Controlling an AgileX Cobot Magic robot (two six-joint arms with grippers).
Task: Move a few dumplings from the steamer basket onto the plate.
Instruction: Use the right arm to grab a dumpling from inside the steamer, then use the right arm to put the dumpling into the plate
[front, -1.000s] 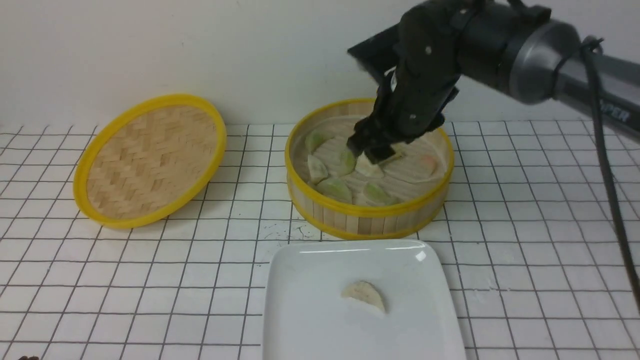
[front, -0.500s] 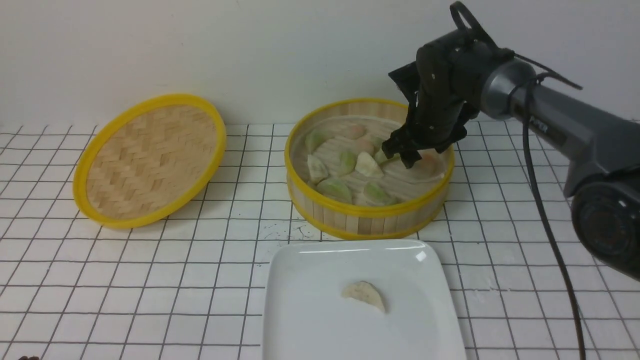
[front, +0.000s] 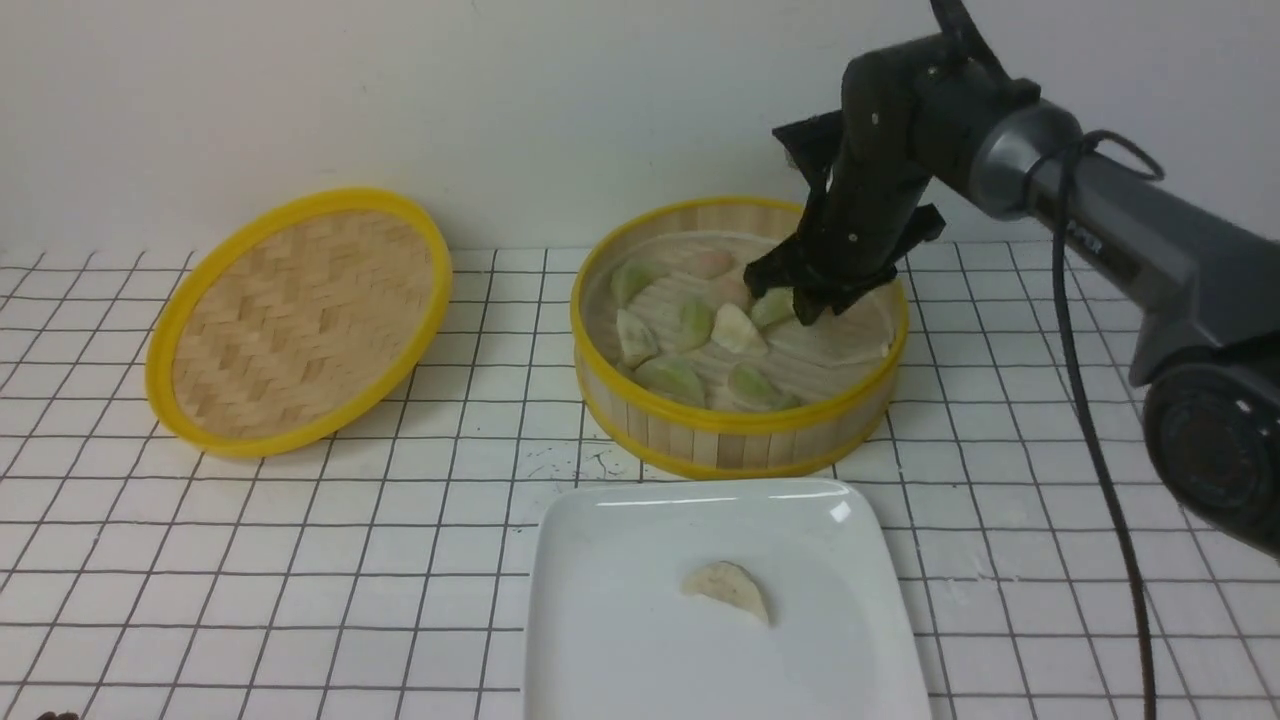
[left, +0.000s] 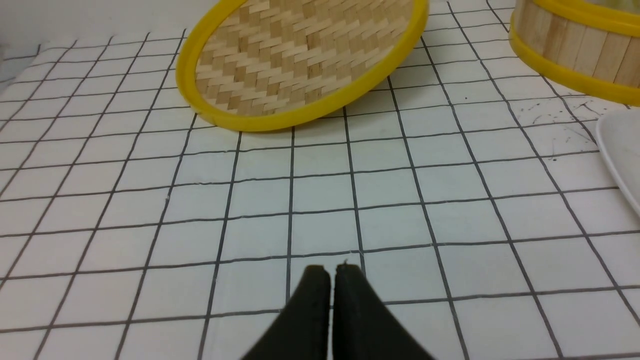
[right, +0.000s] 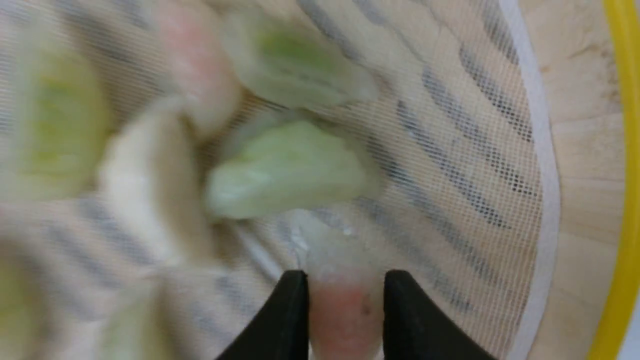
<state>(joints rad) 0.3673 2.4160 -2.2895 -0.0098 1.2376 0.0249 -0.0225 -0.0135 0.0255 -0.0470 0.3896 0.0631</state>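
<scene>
The steamer basket (front: 740, 422) stands at the back middle and holds several dumplings, pale green (front: 670, 378), whitish (front: 738, 330) and pinkish. My right gripper (front: 812, 305) reaches down into the basket's right half. In the right wrist view the right gripper (right: 345, 280) has its jaws pressed against both sides of a pinkish-orange dumpling (right: 344, 312) it is lifting off the mesh liner. A green dumpling (right: 290, 170) lies just beyond it. The white plate (front: 620, 640) sits in front of the basket with one whitish dumpling (front: 728, 590) on it. My left gripper (left: 330, 271) is shut and empty, low over the tiles.
The shallow woven lid (front: 300, 320) leans at the back left; it also shows in the left wrist view (left: 300, 60). The basket wall (left: 575, 50) and the plate edge (left: 622, 150) show at that view's side. The surface is white tile with a dark grid.
My right gripper has moved from the basket's middle to its right half and lowered over the pinkish-orange dumpling, which it now hides in the front view. The left arm has not moved.
</scene>
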